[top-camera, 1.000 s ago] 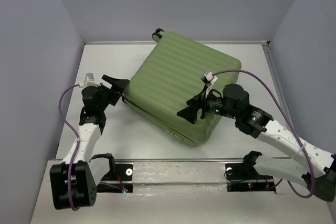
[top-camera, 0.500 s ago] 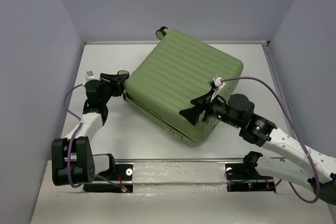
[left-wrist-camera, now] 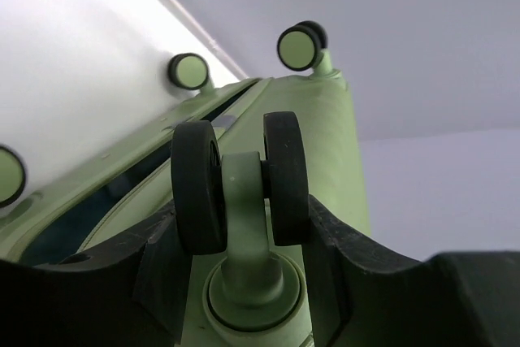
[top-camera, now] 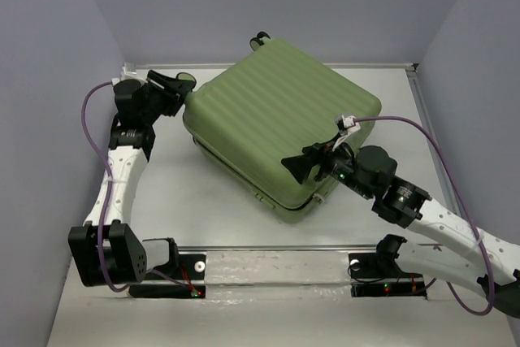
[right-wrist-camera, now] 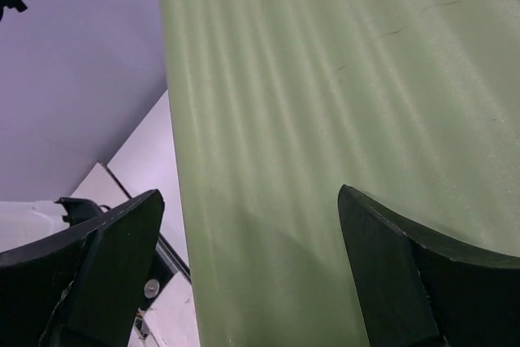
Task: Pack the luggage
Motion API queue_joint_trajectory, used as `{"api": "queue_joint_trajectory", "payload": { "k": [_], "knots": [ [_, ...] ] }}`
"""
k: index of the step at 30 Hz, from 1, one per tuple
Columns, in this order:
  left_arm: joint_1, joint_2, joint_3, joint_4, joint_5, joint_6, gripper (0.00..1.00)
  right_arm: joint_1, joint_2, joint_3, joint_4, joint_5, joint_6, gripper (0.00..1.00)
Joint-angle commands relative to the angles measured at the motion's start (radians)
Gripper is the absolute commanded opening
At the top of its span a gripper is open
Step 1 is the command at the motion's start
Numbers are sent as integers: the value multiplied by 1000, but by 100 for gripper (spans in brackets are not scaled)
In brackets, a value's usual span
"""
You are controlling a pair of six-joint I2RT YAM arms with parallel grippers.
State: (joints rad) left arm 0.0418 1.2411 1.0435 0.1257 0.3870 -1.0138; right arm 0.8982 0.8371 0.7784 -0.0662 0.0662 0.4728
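The light-green ribbed suitcase (top-camera: 276, 123) lies flat on the white table, its lid partly raised with a wide dark gap along the seam (left-wrist-camera: 57, 229). My left gripper (top-camera: 180, 85) is at its far-left corner, shut on a black double wheel (left-wrist-camera: 240, 180) with a green stem; the fingers (left-wrist-camera: 341, 258) press both sides. Three more wheels (left-wrist-camera: 299, 45) show beyond it. My right gripper (top-camera: 299, 166) is open, its jaws spread wide over the ribbed shell (right-wrist-camera: 325, 79) near the front corner, holding nothing.
Grey walls enclose the table on the left, back and right. A metal rail (top-camera: 276, 262) with the arm bases runs along the near edge. Bare white table (top-camera: 195, 209) lies in front of the suitcase, left of the right arm.
My left gripper has moved back and up while holding the wheel, and the suitcase has shifted toward the back wall and turned with it. My right gripper stays open over the shell.
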Motion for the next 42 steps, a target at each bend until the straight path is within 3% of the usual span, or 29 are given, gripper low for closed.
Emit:
{"api": "queue_joint_trajectory", "payload": {
  "k": [1,10,16,18,20,21,24,25,31,37,39,42],
  "knots": [
    [23,-129,-23,95,69,38,6,7,53,-25,-219,26,35,95],
    [61,-82,-200,157,105,70,6,7,13,36,-339,20,-3,86],
    [70,-29,-207,107,82,138,13,7,-9,172,-460,96,-40,94],
    [70,-26,-223,117,78,141,14,7,-35,199,-510,142,-30,92],
    [70,-17,-237,127,90,138,13,7,-85,206,-562,222,7,71],
    [70,-12,-235,135,98,133,8,7,-108,187,-582,274,51,48],
    [70,-18,-229,158,144,95,6,7,-211,116,-650,345,180,10],
    [70,-31,-221,158,147,87,6,7,-236,86,-662,362,213,7],
    [70,-75,-119,111,190,55,6,7,-296,-89,-735,472,397,7],
    [67,-92,-59,101,242,3,6,-14,-164,-188,-574,552,471,50],
    [67,-92,-40,100,265,-15,6,-57,-136,-203,-476,531,460,55],
    [61,-101,-23,98,291,-40,6,-221,-124,-261,-286,339,403,57]
  ]
}}
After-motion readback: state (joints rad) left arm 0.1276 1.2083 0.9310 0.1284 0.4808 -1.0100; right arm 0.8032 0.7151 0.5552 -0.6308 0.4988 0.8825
